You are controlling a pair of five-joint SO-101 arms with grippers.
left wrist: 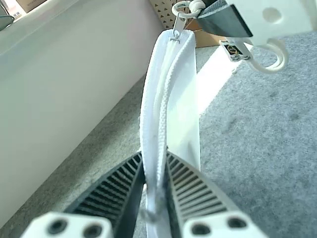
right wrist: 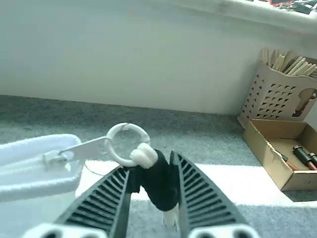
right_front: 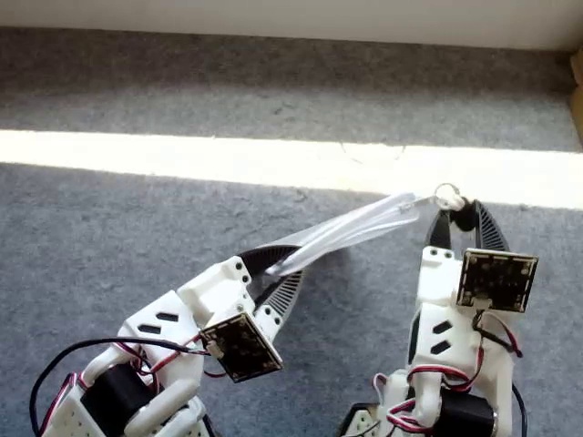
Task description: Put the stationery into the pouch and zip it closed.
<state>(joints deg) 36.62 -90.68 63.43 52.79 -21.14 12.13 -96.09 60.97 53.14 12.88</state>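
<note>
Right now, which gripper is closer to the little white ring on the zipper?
Right. The right gripper pinches the black tag joined to the ring; the left gripper clamps the pouch at its other end.

Hard daylight falls across the scene: in the high view a band of sun (right_front: 228, 162) crosses the grey mat (right_front: 137, 264) from side to side, washed out almost to white, and the mat on either side of it is dimmer. The clear pouch (right_front: 351, 232) carries a sheen along its top and has a faint shadow beneath it. In the left wrist view it glares white against the shaded mat. In the right wrist view the wall (right wrist: 148, 54) is evenly and softly lit, the sun band burns out, and the black pull (right wrist: 158, 186) reads as a dark lump.
</note>
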